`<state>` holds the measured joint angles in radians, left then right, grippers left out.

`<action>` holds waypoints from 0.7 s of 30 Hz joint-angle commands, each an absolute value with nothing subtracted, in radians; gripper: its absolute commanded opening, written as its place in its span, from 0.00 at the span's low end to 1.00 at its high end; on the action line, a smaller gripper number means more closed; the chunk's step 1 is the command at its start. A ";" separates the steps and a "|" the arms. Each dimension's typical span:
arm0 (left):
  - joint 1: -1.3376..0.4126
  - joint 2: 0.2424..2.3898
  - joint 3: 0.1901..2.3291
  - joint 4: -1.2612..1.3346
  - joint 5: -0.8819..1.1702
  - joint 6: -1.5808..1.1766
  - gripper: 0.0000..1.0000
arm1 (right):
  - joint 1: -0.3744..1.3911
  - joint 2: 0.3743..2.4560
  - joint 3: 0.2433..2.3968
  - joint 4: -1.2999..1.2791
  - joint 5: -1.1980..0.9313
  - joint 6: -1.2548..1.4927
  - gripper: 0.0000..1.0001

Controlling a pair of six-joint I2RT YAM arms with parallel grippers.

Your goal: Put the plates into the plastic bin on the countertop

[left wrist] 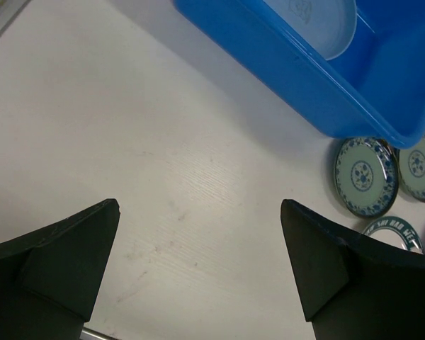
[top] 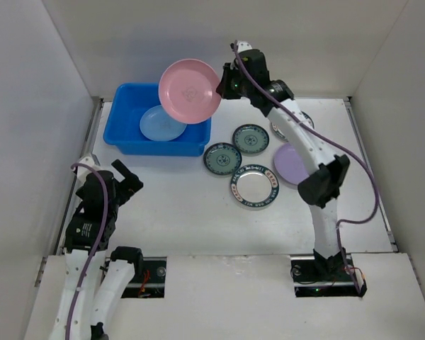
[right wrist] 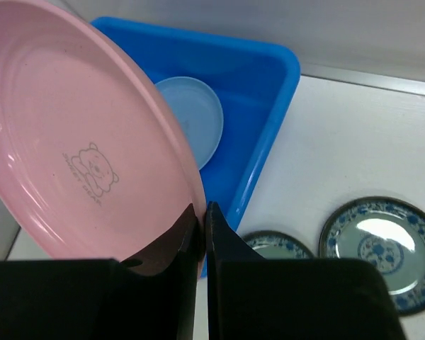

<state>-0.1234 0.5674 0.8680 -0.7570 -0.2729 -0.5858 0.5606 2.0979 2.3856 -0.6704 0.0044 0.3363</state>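
My right gripper is shut on the rim of the pink plate and holds it tilted in the air over the right end of the blue plastic bin. In the right wrist view the fingers pinch the pink plate's edge above the bin. A light blue plate lies inside the bin. On the countertop lie two teal plates, a white-centred plate and a lavender plate. My left gripper is open and empty.
Another dark-rimmed plate is mostly hidden behind my right arm. White walls bound the countertop on the left, back and right. The left wrist view shows bare countertop between the fingers, with the bin ahead.
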 commanded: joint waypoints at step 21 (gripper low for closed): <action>-0.215 0.437 0.767 -0.801 -0.186 -0.704 1.00 | 0.602 2.465 2.411 -0.089 -0.015 0.463 0.14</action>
<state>-0.2043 0.4580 0.7765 -0.7860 -0.2001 -0.6434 0.5850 2.4233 2.3978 -0.2184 0.0013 0.4370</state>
